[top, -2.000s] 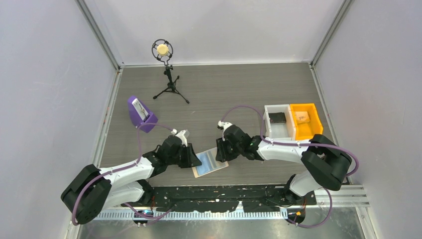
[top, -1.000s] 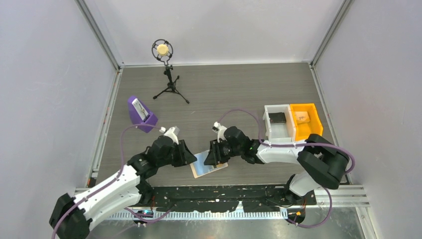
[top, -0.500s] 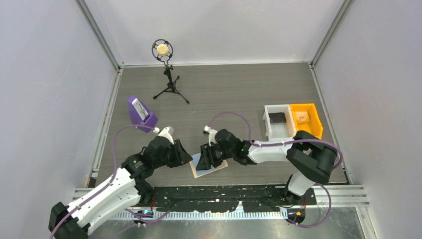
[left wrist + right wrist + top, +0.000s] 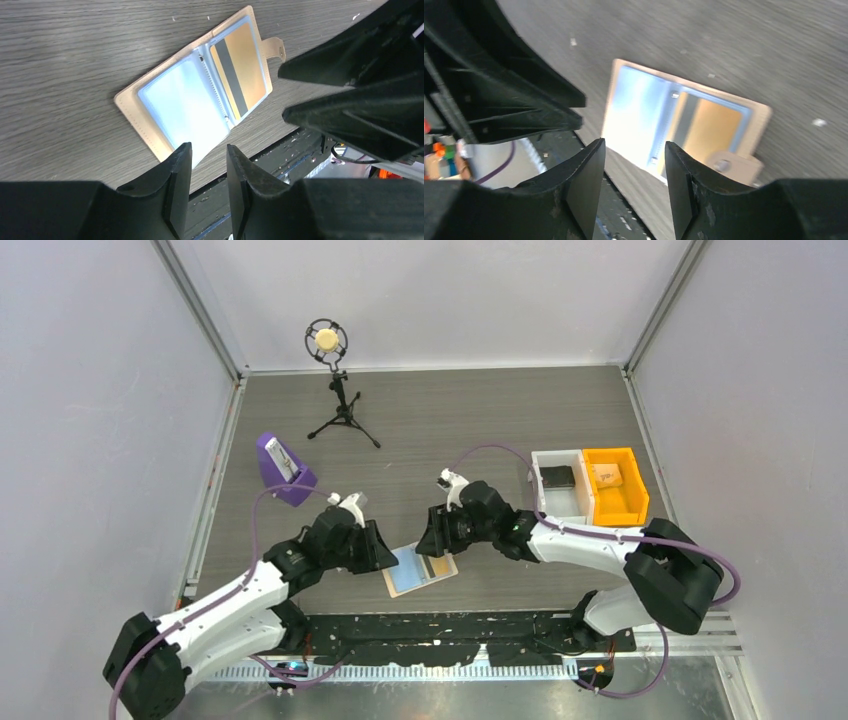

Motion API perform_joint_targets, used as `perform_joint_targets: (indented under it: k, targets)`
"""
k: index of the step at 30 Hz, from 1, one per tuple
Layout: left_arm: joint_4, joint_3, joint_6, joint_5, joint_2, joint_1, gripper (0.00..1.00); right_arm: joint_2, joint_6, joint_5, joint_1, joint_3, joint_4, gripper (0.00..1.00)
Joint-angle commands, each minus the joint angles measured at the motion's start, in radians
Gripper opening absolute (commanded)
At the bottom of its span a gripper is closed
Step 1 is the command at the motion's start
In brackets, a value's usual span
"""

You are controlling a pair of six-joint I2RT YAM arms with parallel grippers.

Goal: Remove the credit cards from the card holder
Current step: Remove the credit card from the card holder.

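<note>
The tan card holder [image 4: 397,588] lies open flat near the table's front edge, light blue inside. It also shows in the left wrist view [image 4: 131,110] and the right wrist view [image 4: 760,135]. An orange-yellow credit card [image 4: 434,567] with a dark stripe sits in its right sleeve, also in the left wrist view [image 4: 243,67] and the right wrist view [image 4: 716,127]. My left gripper [image 4: 378,552] is open and empty just left of the holder [image 4: 209,156]. My right gripper [image 4: 428,537] is open and empty above the holder's right half [image 4: 635,152].
A purple metronome is at the left. A white bin [image 4: 558,485] and an orange bin [image 4: 615,483] stand at the right. A microphone on a tripod [image 4: 335,380] is at the back. The black base rail [image 4: 480,632] runs along the front.
My right gripper has pulled back up and to the right off the holder, uncovering the orange-yellow card. My left gripper shifted slightly right. The holder stays open in place.
</note>
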Motion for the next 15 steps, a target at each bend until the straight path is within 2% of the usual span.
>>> perform_joint_targets:
  k: [1, 6, 15]
  targets:
    - [0.151, -0.002, 0.027, 0.069, 0.069, 0.0, 0.33, -0.046, -0.074, 0.108, -0.03, -0.02, -0.11, 0.55]
    - [0.191, -0.025, 0.042, 0.061, 0.154, 0.0, 0.31, -0.045, -0.086, 0.15, -0.036, -0.032, -0.138, 0.6]
    - [0.248, -0.075, 0.032, 0.055, 0.27, 0.0, 0.3, -0.003, -0.069, 0.127, -0.036, -0.052, -0.103, 0.59]
